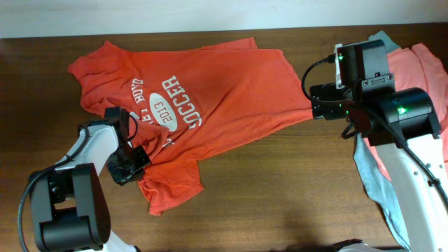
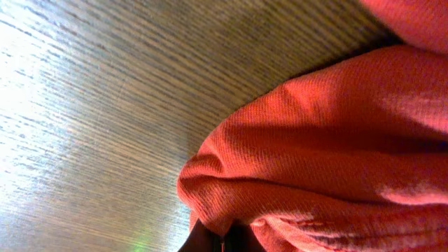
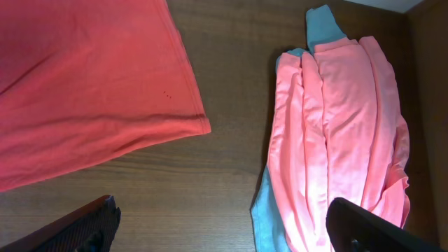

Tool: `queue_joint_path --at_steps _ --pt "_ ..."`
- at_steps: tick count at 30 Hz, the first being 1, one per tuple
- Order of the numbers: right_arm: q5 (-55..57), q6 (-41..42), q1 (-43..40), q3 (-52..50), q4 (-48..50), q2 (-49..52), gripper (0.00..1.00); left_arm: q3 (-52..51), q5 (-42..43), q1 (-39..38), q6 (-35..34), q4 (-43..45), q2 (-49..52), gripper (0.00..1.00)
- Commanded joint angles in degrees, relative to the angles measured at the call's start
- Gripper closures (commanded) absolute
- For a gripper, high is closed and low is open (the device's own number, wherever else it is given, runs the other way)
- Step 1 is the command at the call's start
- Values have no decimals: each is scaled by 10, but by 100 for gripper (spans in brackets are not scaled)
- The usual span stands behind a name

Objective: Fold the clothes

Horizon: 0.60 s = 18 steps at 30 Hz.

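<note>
Overhead: left fingers [image 1: 131, 165], pressed together, pinch a bunched edge of the orange-red T-shirt [image 1: 224, 98], probably to draw a fold. Right fingers [image 3: 91, 224] hover spread and empty, with the salmon-pink garment [image 3: 336, 140] beside them on the surface [image 3: 224, 182].

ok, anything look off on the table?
The orange-red T-shirt lies skewed and wrinkled, its edge bunched at the left gripper, jaws shut on the fabric. The salmon-pink garment sits crumpled over the grey-blue garment at the right. No damage visible.

Left clamped, right spread.
My left gripper [image 1: 138, 162] sat low, jaws pinched on a fold of the T-shirt [image 1: 224, 98]; my right gripper [image 3: 224, 234] hung higher, fingers wide apart, empty.
</note>
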Motion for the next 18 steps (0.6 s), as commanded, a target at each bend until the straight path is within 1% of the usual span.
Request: queue_joint_path --at_steps 1,4,7,11,13,15,18 --pt "7 7 -4 3 -2 4 1 -4 -2 -2 6 3 -11 100" --pt "2 7 -4 3 -2 17 1 -4 -3 -2 14 0 -26 100" --pt "-11 3 -5 3 -2 54 1 -3 -28 7 14 0 -65 100" --pt "-20 8 -28 3 8 119 1 -2 -45 49 30 11 -118 100" --pt "-70 9 -59 3 23 167 1 -2 -45 99 31 23 -140 100" --pt "-110 4 -85 3 38 212 1 -2 -30 130 31 32 -141 100" --pt "-116 -3 -106 3 54 267 1 -2 -10 144 45 40 -141 100"
